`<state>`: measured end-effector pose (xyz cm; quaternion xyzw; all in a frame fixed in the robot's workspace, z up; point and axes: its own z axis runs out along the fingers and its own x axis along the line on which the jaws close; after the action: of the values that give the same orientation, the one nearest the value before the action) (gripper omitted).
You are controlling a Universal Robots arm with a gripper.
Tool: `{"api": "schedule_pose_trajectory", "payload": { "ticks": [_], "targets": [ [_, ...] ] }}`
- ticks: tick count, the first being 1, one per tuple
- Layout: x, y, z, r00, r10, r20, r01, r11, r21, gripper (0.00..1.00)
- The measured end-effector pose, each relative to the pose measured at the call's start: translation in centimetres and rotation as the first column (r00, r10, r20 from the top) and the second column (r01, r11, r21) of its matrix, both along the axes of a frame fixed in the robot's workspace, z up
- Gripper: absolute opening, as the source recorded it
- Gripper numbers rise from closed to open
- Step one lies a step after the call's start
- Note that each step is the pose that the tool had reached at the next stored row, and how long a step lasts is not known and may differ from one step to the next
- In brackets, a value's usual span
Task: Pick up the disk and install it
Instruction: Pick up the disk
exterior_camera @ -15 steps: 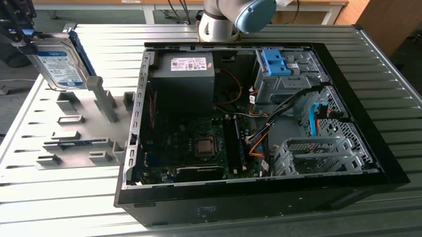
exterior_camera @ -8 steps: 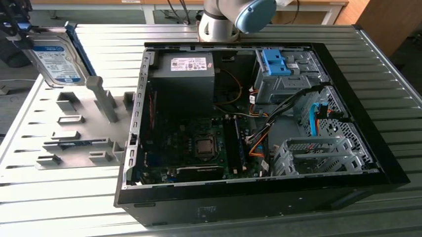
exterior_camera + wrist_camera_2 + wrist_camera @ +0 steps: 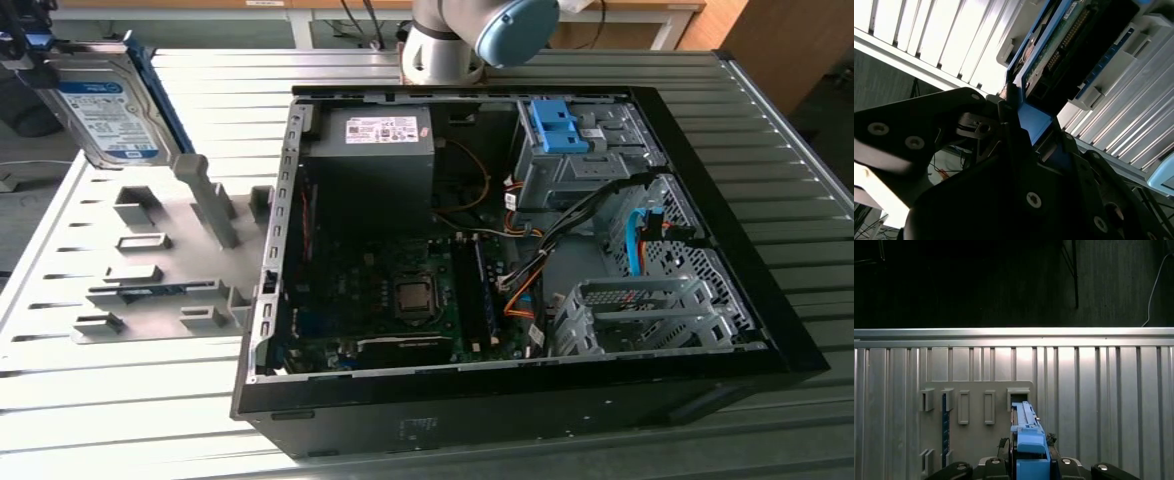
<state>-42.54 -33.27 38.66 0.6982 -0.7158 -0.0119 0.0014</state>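
Note:
The disk (image 3: 107,112), silver with a white-and-blue label and a blue frame, hangs tilted on edge at the exterior view's far left, above the grey slotted holder (image 3: 147,270). My gripper (image 3: 24,50) grips its upper end. In the second wrist view the black fingers (image 3: 1009,107) are shut on the disk's blue frame (image 3: 1034,122), with the green circuit-board side (image 3: 1054,47) facing the camera. In the first wrist view the disk's blue edge (image 3: 1029,442) stands between the fingers, over the holder's slot (image 3: 1018,399).
An open black computer case (image 3: 747,300) takes up the middle of the slatted metal table (image 3: 787,130). Inside are a grey power supply box (image 3: 380,150), a motherboard (image 3: 400,300) and a drive cage with a blue bracket (image 3: 558,125). The arm's base (image 3: 454,40) stands behind the case.

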Motion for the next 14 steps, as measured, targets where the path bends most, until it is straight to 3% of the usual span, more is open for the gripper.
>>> {"api": "schedule_pose_trajectory", "payload": {
  "ticks": [6, 14],
  "targets": [
    [0.00, 0.00, 0.56, 1.0000, 0.000, -0.0001, 0.000, 1.0000, 0.0006, 0.37],
    [0.00, 0.00, 1.80, 1.0000, 0.000, 0.0000, 0.000, 1.0000, 0.0007, 0.37]
  ]
}}
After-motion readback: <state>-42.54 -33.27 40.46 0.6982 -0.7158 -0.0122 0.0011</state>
